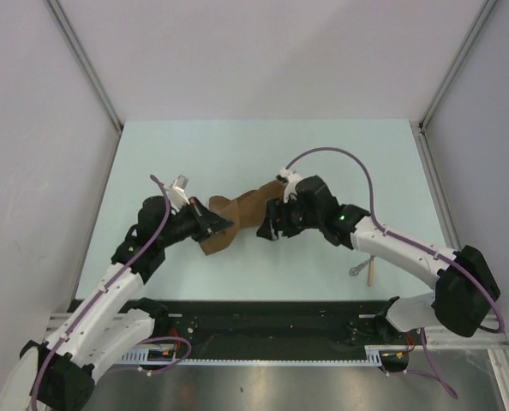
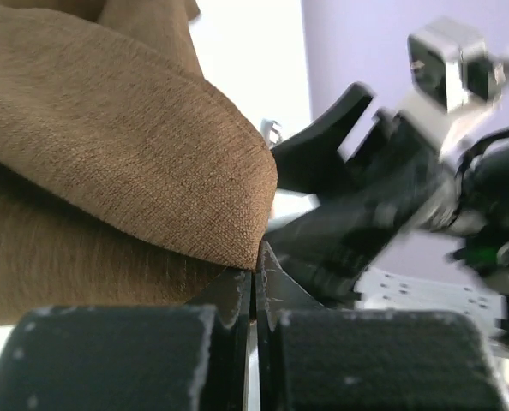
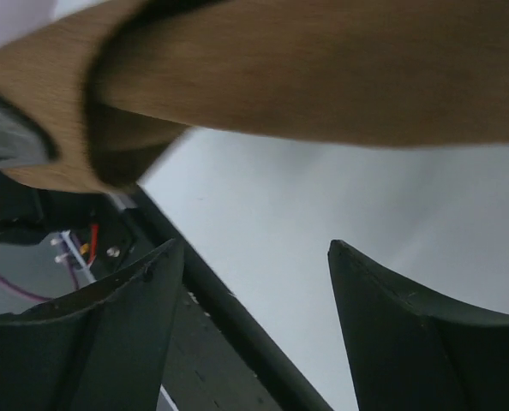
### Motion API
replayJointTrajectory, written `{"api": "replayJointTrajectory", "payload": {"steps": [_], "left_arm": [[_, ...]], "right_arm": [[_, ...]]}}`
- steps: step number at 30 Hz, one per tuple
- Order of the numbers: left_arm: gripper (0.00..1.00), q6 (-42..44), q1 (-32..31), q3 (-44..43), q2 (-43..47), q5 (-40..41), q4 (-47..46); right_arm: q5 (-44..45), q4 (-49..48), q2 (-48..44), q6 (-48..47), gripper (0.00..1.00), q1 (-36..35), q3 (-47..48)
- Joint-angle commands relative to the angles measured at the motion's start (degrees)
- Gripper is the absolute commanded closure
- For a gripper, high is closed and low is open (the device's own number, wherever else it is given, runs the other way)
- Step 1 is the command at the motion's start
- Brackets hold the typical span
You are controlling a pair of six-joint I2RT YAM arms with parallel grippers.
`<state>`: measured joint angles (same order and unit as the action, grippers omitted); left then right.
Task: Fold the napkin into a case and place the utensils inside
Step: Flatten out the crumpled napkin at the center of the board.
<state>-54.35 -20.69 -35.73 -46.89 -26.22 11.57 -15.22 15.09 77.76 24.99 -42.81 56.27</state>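
Left gripper (image 2: 254,278) is pinched shut on a fold of the napkin (image 1: 237,218), bunched at the table's (image 1: 237,154) middle, with my right gripper (image 3: 254,253) gaping empty just beside it; I judge the cloth light, limp and apt to sag, best taken at a corner.

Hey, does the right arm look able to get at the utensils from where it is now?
Probably yes. The right arm's jaws stand open and empty by the napkin, and the utensils lie uncovered on the table beside its forearm, though it would need to fold back.
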Motion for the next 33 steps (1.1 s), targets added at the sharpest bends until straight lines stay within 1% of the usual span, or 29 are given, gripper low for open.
{"api": "replayJointTrajectory", "payload": {"steps": [1,4,5,9,11,12,13,14,16,17,18,19,20,21,22,23,24,25,27,28,29,30,31,32,33], "left_arm": [[1.0,-15.25,-5.93,4.61,2.86,9.86,-5.6],[1.0,-16.14,-9.09,3.04,4.26,14.25,-3.85],[1.0,-16.4,-9.8,2.59,4.44,15.22,-3.49],[1.0,-18.25,-11.74,2.5,4.36,15.5,-4.63],[1.0,-18.42,-11.74,2.5,3.92,15.23,-4.63],[1.0,-18.86,-11.92,2.76,3.48,14.19,-5.33],[1.0,-18.95,-12.09,2.94,3.3,13.65,-6.73],[1.0,-18.34,-12.27,3.12,3.13,13.3,-7.61],[1.0,-16.42,-12.62,3.12,2.86,12.25,-11.02],[0.99,-12.49,-12.62,2.51,2.6,11.55,-11.31],[0.92,-9.84,-12.62,1.55,2.34,10.84,-11.31],[0.73,-6.68,-12.71,0.06,0.94,11.18,-8.96],[0.52,0.75,-12.71,-4.05,-0.73,12.75,-2.76],[0.47,7.78,-12.71,-7.92,-1.7,13.64,4.09],[0.43,10.64,-12.62,-9.52,-2.23,14.87,6.68],[0.39,13.19,-12.62,-10.58,-2.58,17.23,8.88],[0.39,16.52,-12.71,-11.81,-2.59,18.64,11.25],[0.37,17.6,-12.62,-12.61,-2.5,20.57,12.67],[0.34,20.23,-12.71,-12.88,-2.15,23.22,12.34],[0.32,20.85,-12.62,-12.62,-2.58,22.97,9.81],[0.3,20.95,-12.71,-12.61,-3.46,22.88,9.35],[0.29,20.69,-12.62,-13.05,-6.95,23.31,9.17],[0.23,20.34,-12.62,-13.4,-9.16,23.84,9.17],[0.22,18.94,-12.71,-13.67,-11.53,24.45,9.34],[0.22,18.14,-12.62,-14.8,-17.47,26.03,9.69]], "right_arm": [[1.57,-26.78,-0.41,2.6,0.23,-9.21,-8.08],[4.83,-36.85,0.29,3.31,0.22,-13.17,-12.58],[5.37,-38.02,0.99,2.87,0.22,-15.27,-12.85],[7.92,-42.94,1.08,3.21,0.23,-18.62,-14.69],[10.38,-43.66,0.73,3.4,0.26,-19.77,-15.4],[12.83,-42.26,0.64,3.66,0.3,-20.12,-15.49],[13.37,-41.9,0.82,3.66,0.5,-20.12,-15.49],[13.55,-41.29,0.99,3.66,0.65,-19.95,-15.4],[14.78,-36.04,0.65,3.57,1.0,-19.25,-13.22],[15.13,-32.97,0.12,3.14,1.0,-19.16,-11.81],[18.96,-24.58,-1.89,2.78,1.0,-18.98,-10.41],[21.09,-19.1,-2.86,1.91,1.0,-18.55,-6.74],[23.72,-5.82,-4.53,1.81,1.0,-16.37,-4.61],[24.88,-0.12,-5.67,1.2,1.0,-14.95,-2.15],[23.67,7.25,-6.9,0.07,1.0,-13.37,-2.22],[22.36,10.8,-9.53,-0.9,1.0,-9.44,-2.39],[21.82,14.23,-10.77,-1.87,1.0,-7.83,-3.0],[21.12,19.4,-12.35,-2.05,1.0,-6.43,-3.71],[19.36,23.9,-16.56,-1.27,1.0,-3.53,-6.42],[19.09,24.71,-18.06,-0.13,1.0,-3.08,-7.57],[18.57,25.16,-19.38,0.66,1.0,-2.81,-8.54],[19.61,25.07,-22.18,2.76,1.0,-4.2,-9.59],[20.31,25.25,-22.99,4.0,1.0,-5.43,-9.51],[20.41,25.42,-23.78,5.32,1.0,-5.71,-9.69],[19.02,26.03,-24.23,6.89,1.0,-4.66,-9.95]]}}
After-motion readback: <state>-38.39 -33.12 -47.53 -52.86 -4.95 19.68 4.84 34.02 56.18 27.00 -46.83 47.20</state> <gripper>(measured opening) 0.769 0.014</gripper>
